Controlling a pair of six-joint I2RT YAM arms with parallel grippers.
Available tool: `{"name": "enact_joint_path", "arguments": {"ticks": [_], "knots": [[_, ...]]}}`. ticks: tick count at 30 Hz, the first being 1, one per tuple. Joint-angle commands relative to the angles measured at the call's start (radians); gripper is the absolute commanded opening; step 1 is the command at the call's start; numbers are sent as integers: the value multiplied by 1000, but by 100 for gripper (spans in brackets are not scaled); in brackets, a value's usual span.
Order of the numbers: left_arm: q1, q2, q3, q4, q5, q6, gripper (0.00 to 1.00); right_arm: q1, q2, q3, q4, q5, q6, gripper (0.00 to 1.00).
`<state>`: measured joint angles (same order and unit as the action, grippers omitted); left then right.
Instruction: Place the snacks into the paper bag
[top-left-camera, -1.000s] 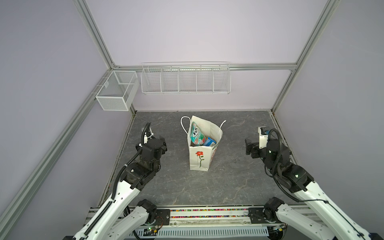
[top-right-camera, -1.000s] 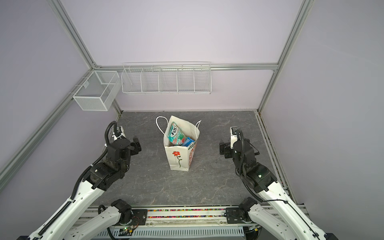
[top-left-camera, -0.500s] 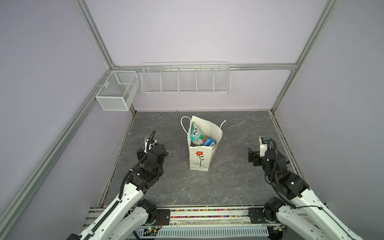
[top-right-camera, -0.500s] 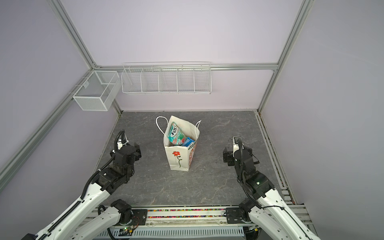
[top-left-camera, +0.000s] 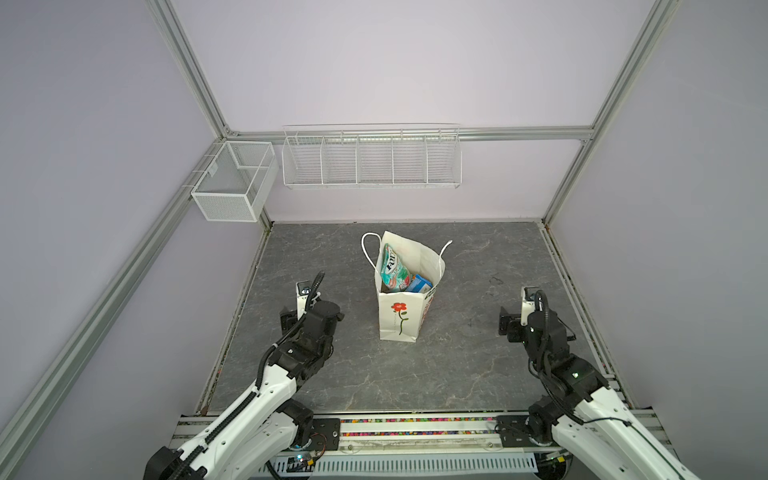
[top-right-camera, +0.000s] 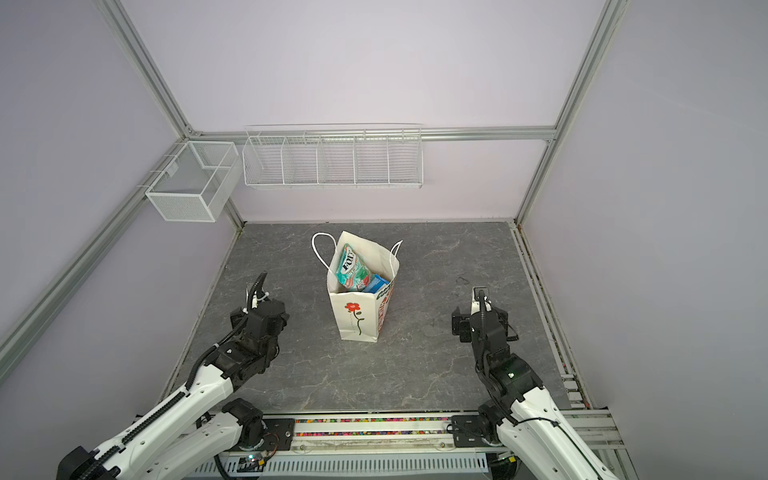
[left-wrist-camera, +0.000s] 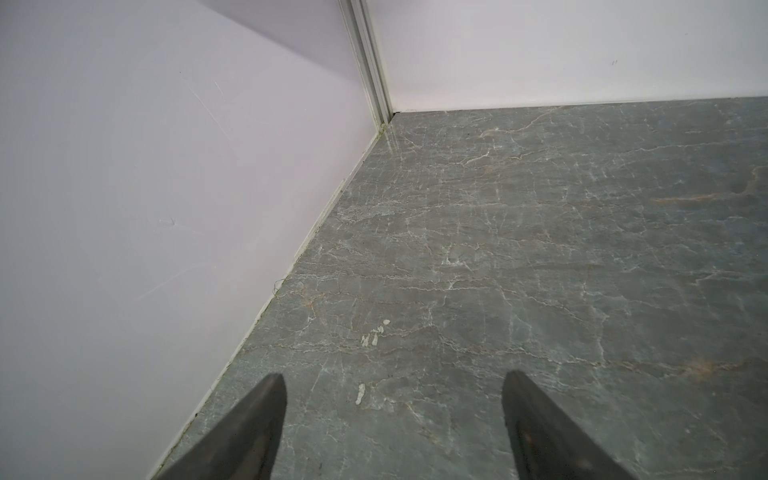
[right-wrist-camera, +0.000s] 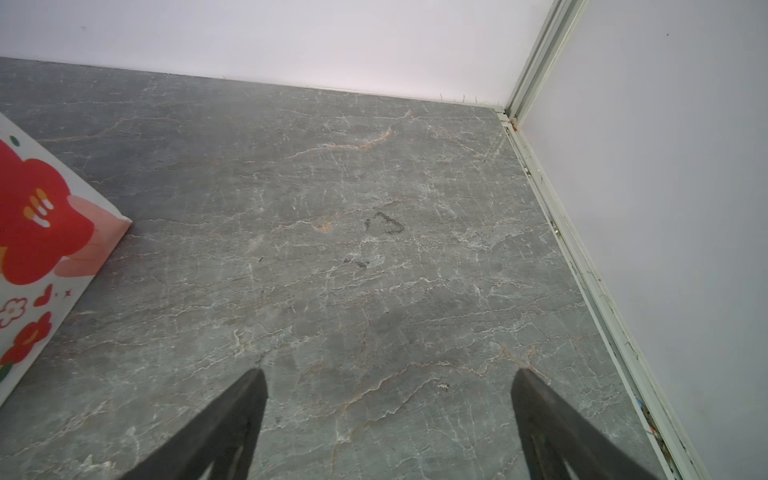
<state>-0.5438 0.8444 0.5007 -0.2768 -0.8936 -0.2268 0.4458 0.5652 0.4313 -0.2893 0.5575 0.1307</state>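
The white paper bag (top-left-camera: 409, 320) (top-right-camera: 365, 322) stands upright in the middle of the grey floor, a red flower on its front. Snacks show in its open mouth: a teal FOX'S bag (top-left-camera: 392, 266) (top-right-camera: 351, 268) and a small blue pack (top-left-camera: 419, 284) (top-right-camera: 376, 284). Other snacks are hidden or out of view. My left gripper (left-wrist-camera: 395, 376) is open over bare floor, left of the bag. My right gripper (right-wrist-camera: 390, 372) is open over bare floor to the right, with the bag's printed side (right-wrist-camera: 41, 232) at the edge of its view. Neither holds anything.
A white mesh basket (top-left-camera: 232, 187) and a long divided wire basket (top-left-camera: 372, 160) hang on the walls above the floor. The left wall (left-wrist-camera: 124, 208) runs close beside my left gripper, the right wall (right-wrist-camera: 665, 208) beside my right. The base rail (top-left-camera: 415, 428) borders the front.
Both arms have drawn back toward the front rail, away from the bag, jaws still open. The bag and its snacks have not moved.
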Motion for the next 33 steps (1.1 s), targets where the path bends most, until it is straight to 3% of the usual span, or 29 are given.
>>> {"name": "enact_joint_path", "arguments": {"ticks": [1, 20, 33], "knots": [[8, 15, -15, 60, -35, -2, 82, -19, -11, -35, 61, 44, -7, 95], [41, 109, -125, 215, -65, -23, 82, -47, 1, -186, 173, 117, -4, 94], [71, 106, -125, 198, -119, -70, 82, -109, 22, -228, 286, 140, 20, 92]]}}
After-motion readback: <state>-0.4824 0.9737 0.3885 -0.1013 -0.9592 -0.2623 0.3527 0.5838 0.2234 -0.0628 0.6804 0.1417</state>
